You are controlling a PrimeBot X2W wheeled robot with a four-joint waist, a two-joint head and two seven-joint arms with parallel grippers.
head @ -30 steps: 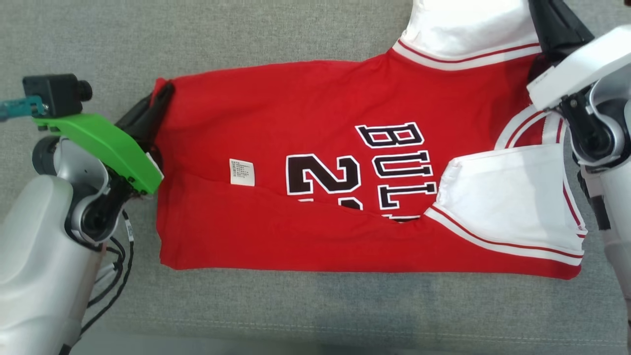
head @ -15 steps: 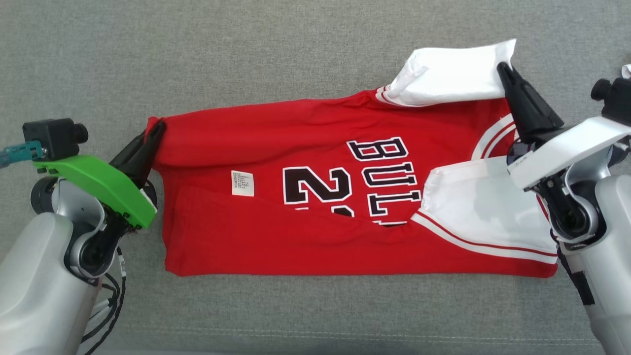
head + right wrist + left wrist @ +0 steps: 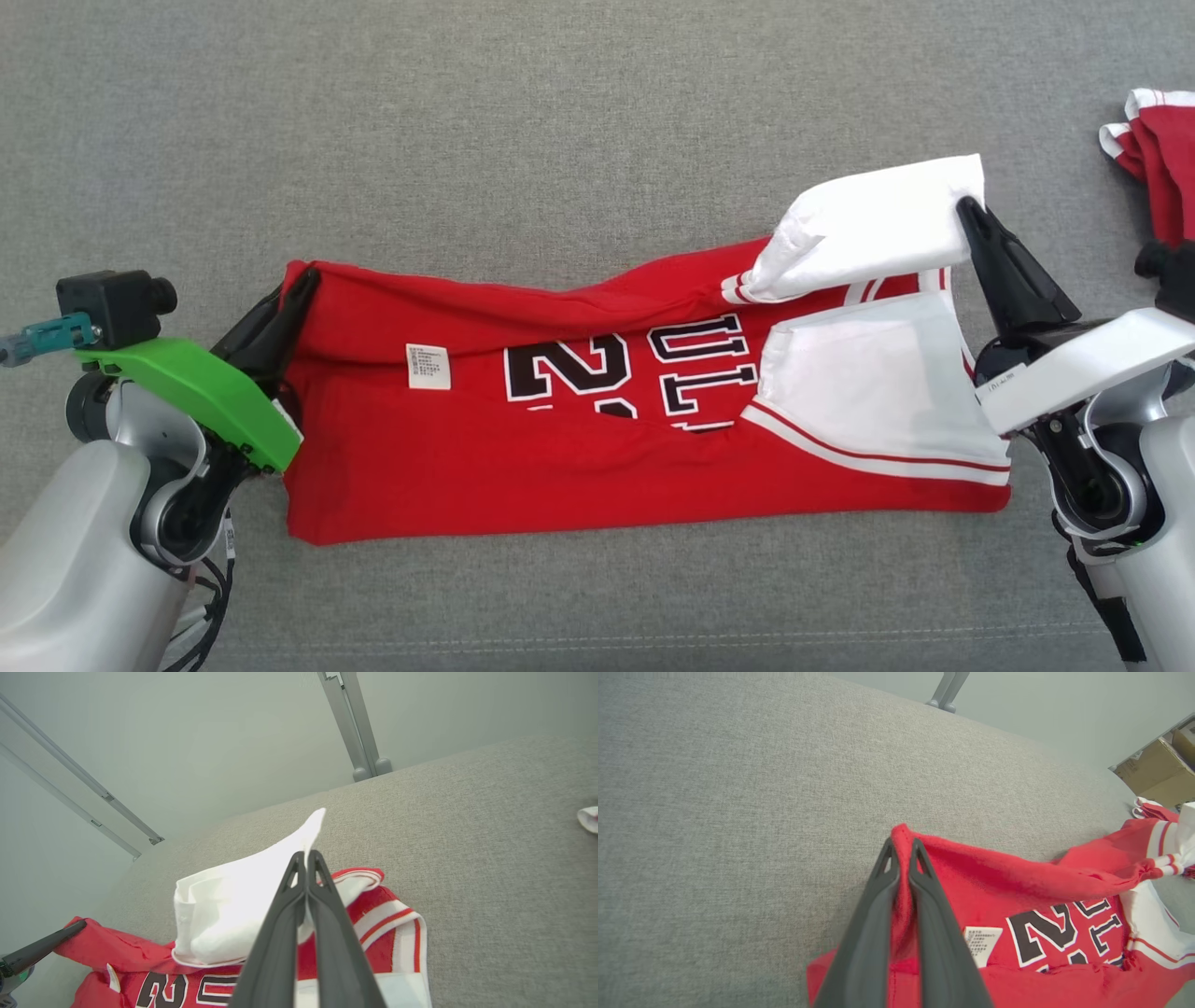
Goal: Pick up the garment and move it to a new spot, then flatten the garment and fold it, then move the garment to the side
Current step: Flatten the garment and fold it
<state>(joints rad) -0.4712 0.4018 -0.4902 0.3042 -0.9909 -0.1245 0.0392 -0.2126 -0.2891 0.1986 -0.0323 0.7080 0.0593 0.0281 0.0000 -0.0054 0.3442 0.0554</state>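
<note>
The garment [image 3: 523,457], a red jersey with black white-outlined lettering and a white care tag, lies lengthwise on the grey cushion, its far long edge lifted. My left gripper [image 3: 301,280] is shut on the red hem corner at the left end [image 3: 903,847]. At the right end my right gripper [image 3: 966,210] is shut on the white shoulder panel [image 3: 868,238], holding it above the striped trim [image 3: 306,856]. The near half of the garment rests flat, with a second white panel [image 3: 878,392] on it. In the right wrist view the garment [image 3: 140,956] hangs below the fingers.
A smaller bunched red piece with white trim [image 3: 1158,159] lies at the far right edge of the cushion [image 3: 560,140]. Its front seam runs along the bottom of the head view. Cardboard boxes [image 3: 1157,770] stand beyond the cushion; a grey metal post [image 3: 355,728] rises behind it.
Both grippers have drawn the held far edge toward me, folding it over the lettering. The head view has shifted, and the bunched red piece has come into view.
</note>
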